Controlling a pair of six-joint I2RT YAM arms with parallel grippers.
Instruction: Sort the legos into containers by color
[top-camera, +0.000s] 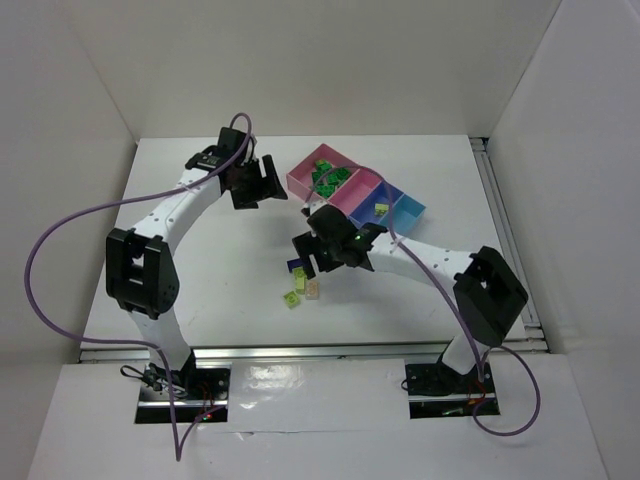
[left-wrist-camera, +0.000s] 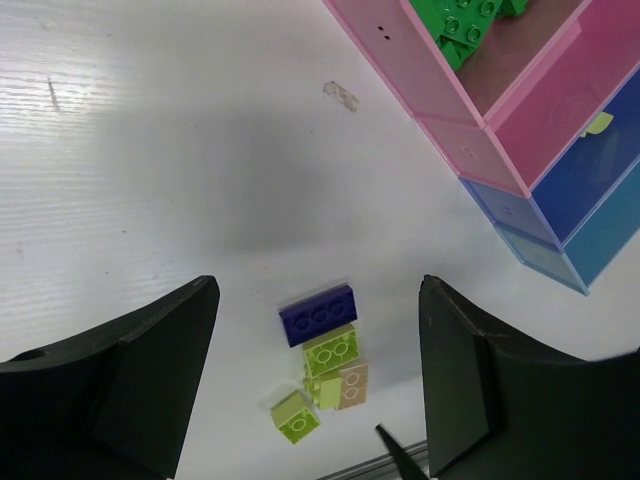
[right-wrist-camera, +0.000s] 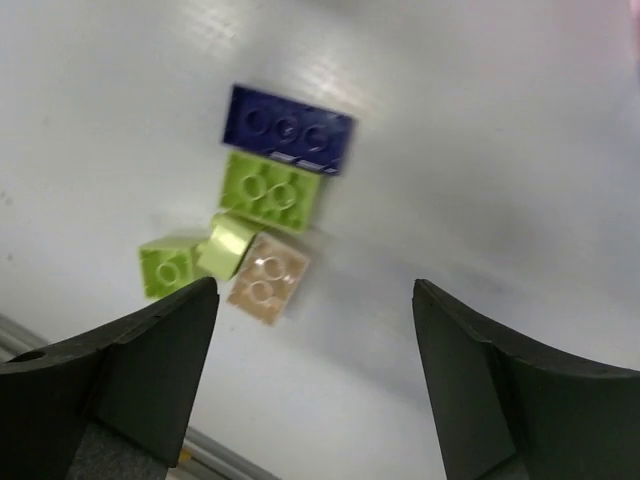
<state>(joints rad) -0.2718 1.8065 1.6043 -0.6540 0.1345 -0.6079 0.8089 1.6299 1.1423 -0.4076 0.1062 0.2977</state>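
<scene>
Loose legos lie in a cluster on the table: a dark blue brick (right-wrist-camera: 290, 128), a yellow-green brick (right-wrist-camera: 270, 190), two smaller yellow-green ones (right-wrist-camera: 165, 265) (right-wrist-camera: 228, 245) and a beige brick (right-wrist-camera: 268, 278). My right gripper (right-wrist-camera: 315, 290) is open and empty, above and beside the cluster (top-camera: 298, 282). My left gripper (top-camera: 262, 185) is open and empty, high up, left of the bins; its view shows the cluster (left-wrist-camera: 319, 314) far below. The large pink bin (top-camera: 300, 178) holds several dark green legos (top-camera: 327, 176). One yellow-green brick (top-camera: 381, 208) lies in the violet-blue bin.
The joined bins run diagonally at the back right: small pink (left-wrist-camera: 570, 110), violet-blue (left-wrist-camera: 590, 190), light blue (left-wrist-camera: 612, 245). The table's near edge rail (top-camera: 300, 350) lies just below the cluster. White walls enclose the table on three sides.
</scene>
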